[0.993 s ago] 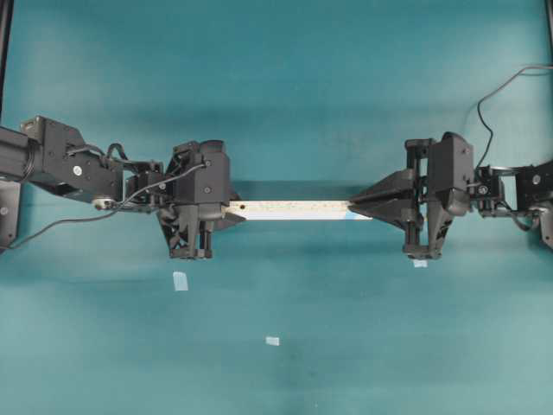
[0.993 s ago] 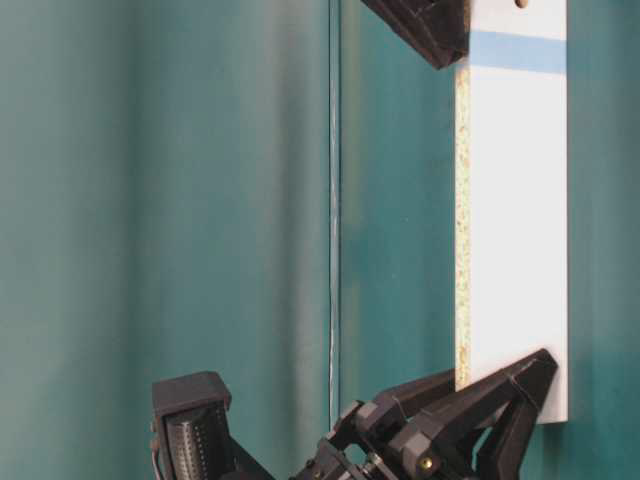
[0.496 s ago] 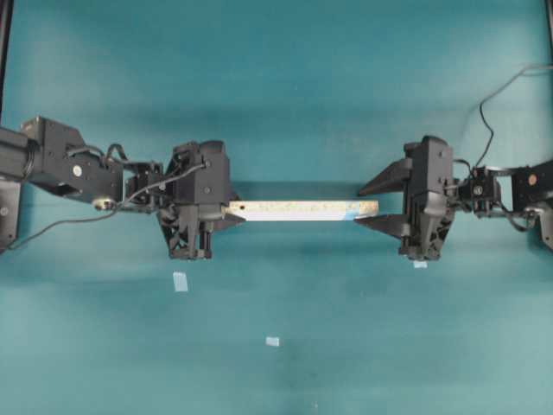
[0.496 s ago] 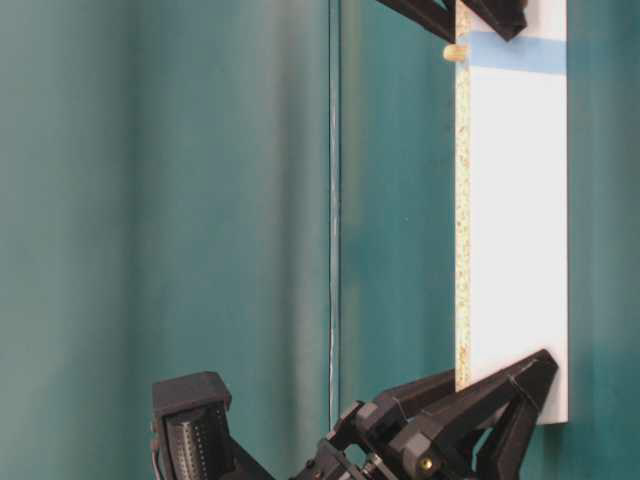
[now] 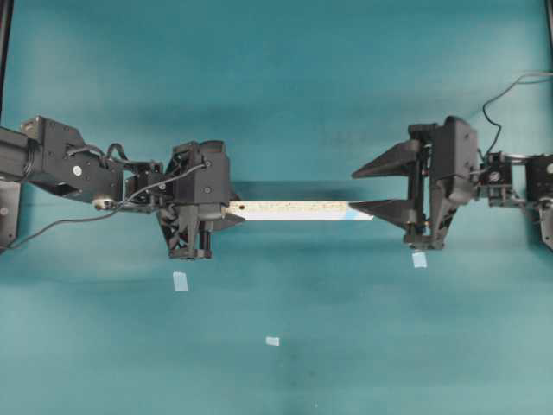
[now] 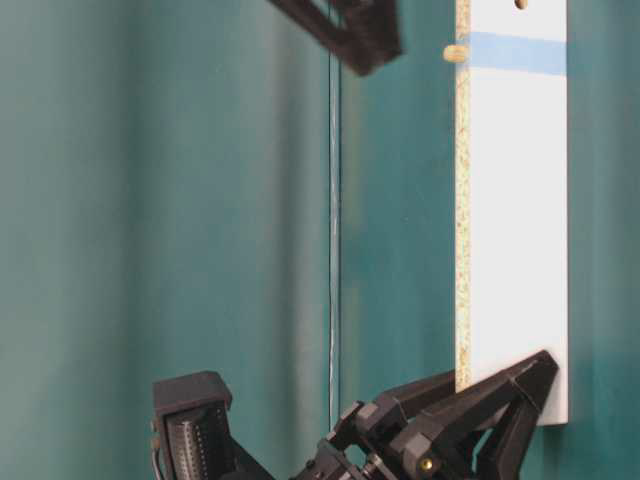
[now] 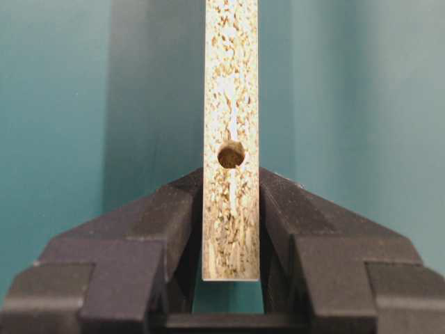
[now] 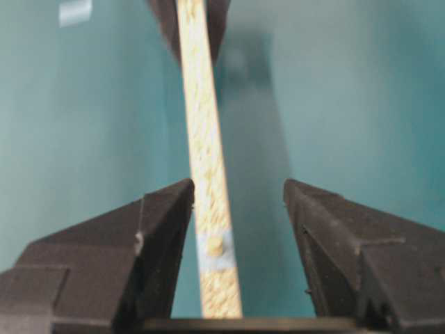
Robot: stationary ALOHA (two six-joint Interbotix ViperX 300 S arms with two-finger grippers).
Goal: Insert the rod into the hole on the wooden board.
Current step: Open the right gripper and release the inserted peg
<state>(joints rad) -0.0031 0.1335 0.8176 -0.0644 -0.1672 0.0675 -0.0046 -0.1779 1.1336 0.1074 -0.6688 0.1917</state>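
One wooden board (image 5: 294,209) showing. One rod (image 8: 215,244) sticking out of it. Two holes showing in speckled face: marked one holding rod, open one (image 7: 231,154) at other end. Two end effectors showing: left (image 5: 226,210), right (image 5: 363,188). Three tape squares (image 5: 180,281) lying on tabletop (image 5: 276,78).

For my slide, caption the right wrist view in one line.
Open right gripper straddles the wooden board, the rod seated in its blue-marked hole.

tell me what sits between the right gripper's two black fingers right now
In the right wrist view, the open right gripper straddles the long speckled chipboard strip, with the short cream wooden peg standing in its blue-marked hole. Neither finger grips it.
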